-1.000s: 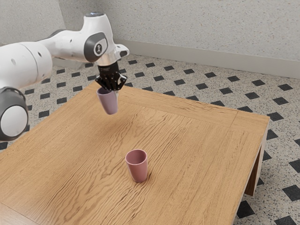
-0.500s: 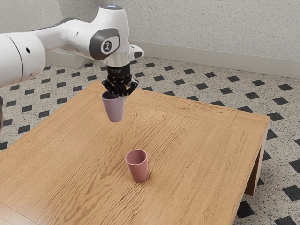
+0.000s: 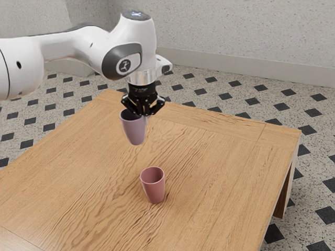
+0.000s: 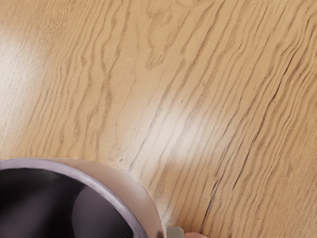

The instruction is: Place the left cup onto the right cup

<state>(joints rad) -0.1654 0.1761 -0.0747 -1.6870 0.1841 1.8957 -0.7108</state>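
Lilac cup [image 3: 134,128] farther over wooden table [image 3: 225,167]

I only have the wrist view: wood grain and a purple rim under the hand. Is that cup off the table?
Observer: Yes. The lilac cup hangs in the air above the table, with the end effector shut on its rim.
Operator: Where's the target cup?
Observer: The pink cup stands upright on the table, lower in the exterior view and slightly toward the exterior view's right of the lilac cup.
Operator: Is my cup hanging straight?
Observer: Mouth up, but slightly tilted: its base leans toward the exterior view's right.
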